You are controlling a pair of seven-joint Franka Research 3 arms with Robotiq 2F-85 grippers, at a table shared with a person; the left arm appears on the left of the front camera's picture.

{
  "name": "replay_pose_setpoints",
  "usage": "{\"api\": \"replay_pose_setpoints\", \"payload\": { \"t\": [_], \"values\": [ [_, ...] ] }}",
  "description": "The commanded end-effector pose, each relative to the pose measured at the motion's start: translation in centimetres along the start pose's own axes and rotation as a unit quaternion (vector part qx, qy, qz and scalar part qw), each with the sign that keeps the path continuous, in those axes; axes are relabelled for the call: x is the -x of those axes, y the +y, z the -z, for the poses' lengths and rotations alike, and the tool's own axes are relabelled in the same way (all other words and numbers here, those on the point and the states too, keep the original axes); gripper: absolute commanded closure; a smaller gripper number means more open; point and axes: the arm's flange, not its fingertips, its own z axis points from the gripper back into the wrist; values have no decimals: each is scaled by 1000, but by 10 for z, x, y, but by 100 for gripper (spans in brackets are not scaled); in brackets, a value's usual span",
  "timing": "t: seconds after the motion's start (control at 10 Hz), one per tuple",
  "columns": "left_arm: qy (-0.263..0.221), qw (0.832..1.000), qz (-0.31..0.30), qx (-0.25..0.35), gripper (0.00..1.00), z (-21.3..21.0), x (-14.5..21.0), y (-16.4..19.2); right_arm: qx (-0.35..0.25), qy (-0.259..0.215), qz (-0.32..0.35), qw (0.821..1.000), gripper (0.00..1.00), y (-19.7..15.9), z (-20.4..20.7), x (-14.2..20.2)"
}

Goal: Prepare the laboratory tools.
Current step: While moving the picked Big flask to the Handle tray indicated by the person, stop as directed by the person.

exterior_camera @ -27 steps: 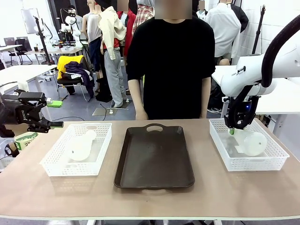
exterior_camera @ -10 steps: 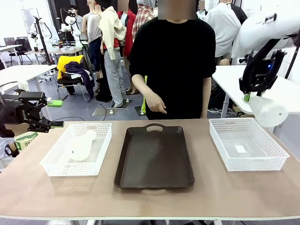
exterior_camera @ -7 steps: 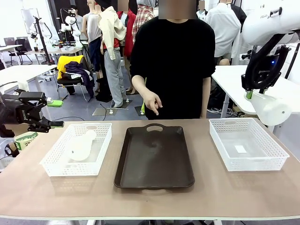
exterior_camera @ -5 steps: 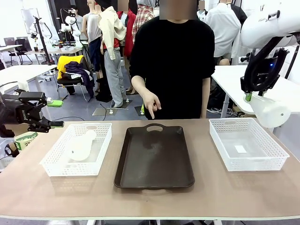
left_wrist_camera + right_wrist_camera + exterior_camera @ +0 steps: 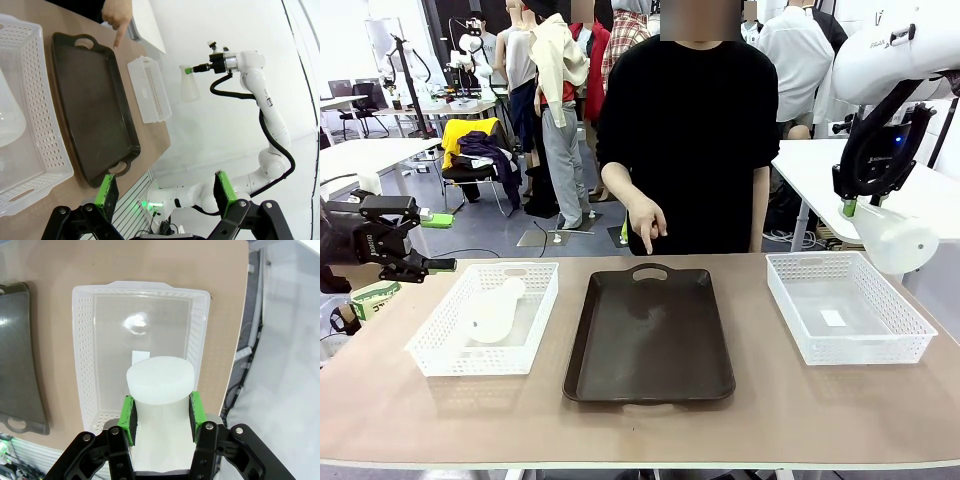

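Your right end effector (image 5: 848, 207) is clamped on the neck of a flask (image 5: 895, 240), held in the air over the right basket (image 5: 850, 345). Your left end effector (image 5: 438, 243) hangs wide open and empty. The second flask (image 5: 495, 310) lies in the left basket (image 5: 440, 350). Neither is on the tray (image 5: 650, 345) yet, so most of the work seems left.

The tray (image 5: 650, 345) lay bare and open from above, save its far end, where the person's hand (image 5: 645, 220) hung pointing down. A lying flask (image 5: 495, 310) took up much of the left basket (image 5: 440, 357). The right basket (image 5: 850, 355) stood open, with the right gripper (image 5: 847, 207) and its held flask (image 5: 895, 240) high above it. The left gripper (image 5: 428, 266) stood off the table's (image 5: 640, 425) left edge.
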Motion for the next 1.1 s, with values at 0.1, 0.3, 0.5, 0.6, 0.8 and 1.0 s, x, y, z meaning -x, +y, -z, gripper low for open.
{"api": "replay_pose_setpoints", "payload": {
  "t": [0.1, 0.3, 0.5, 0.6, 0.8, 1.0],
  "values": [
    [-8, 1000, 11, 11, 0, 0, 0, 2, 0, 0, 0, 1000, 100, 0, 0, 0],
    [-8, 1000, 11, 11, 0, 0, 0, 2, -12, 4, 1, 1000, 100, 17, -12, -4],
    [-8, 1000, 11, 11, 0, 0, 0, 2, -42, 5, -3, 999, 100, 45, -35, -8],
    [-8, 1000, 11, 11, 0, 0, 0, 2, -53, 6, -8, 999, 100, 65, -42, -15],
    [-8, 1000, 11, 11, 0, 0, 0, 2, -53, 9, -45, 998, 100, 119, -56, -28],
    [-8, 1000, 11, 11, 0, 0, 0, 2, -63, 7, -93, 994, 100, 182, -66, -37]
  ]
}}
